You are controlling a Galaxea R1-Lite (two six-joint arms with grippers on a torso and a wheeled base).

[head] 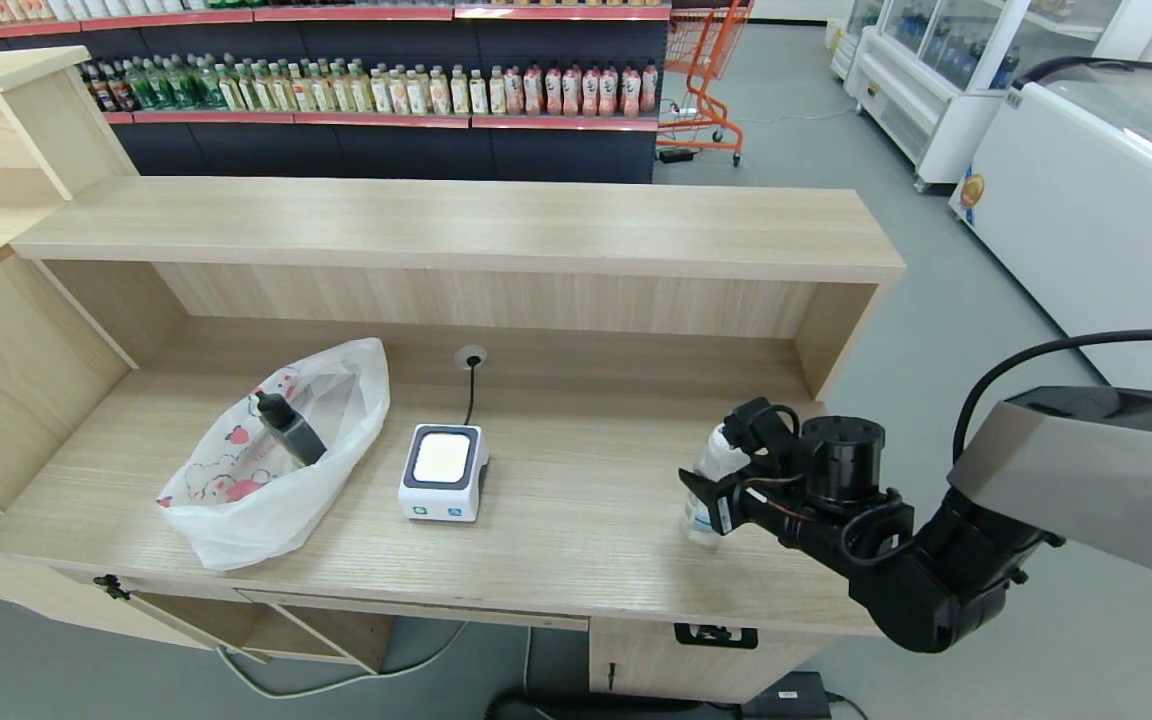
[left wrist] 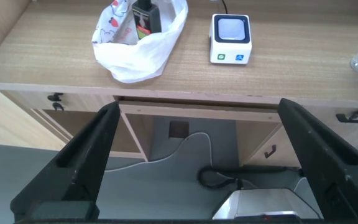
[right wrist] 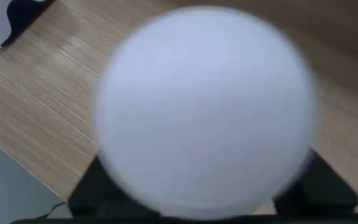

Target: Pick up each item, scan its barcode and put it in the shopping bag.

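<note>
R gripper [head: 714, 452] sits at the far-right part of the counter [head: 576, 545], set around a clear bottle [head: 704, 512] w/ white cap that stands upright on the wood. Can't tell if the claw is pinching it or just flanking it. In the R wrist view the cap [right wrist: 204, 112] is a close blur.

Scanner [head: 443, 470] is mid-counter, screen up, cable running to the far wall. Just left of it lies the white shopping bag [head: 236, 500], mouth open toward the far side, w/ a dark bottle [head: 288, 428] in it, tilted.

L gripper [left wrist: 199, 107] hangs in front of the counter's near edge, above top level, claw spread wide, nothing in it.
</note>
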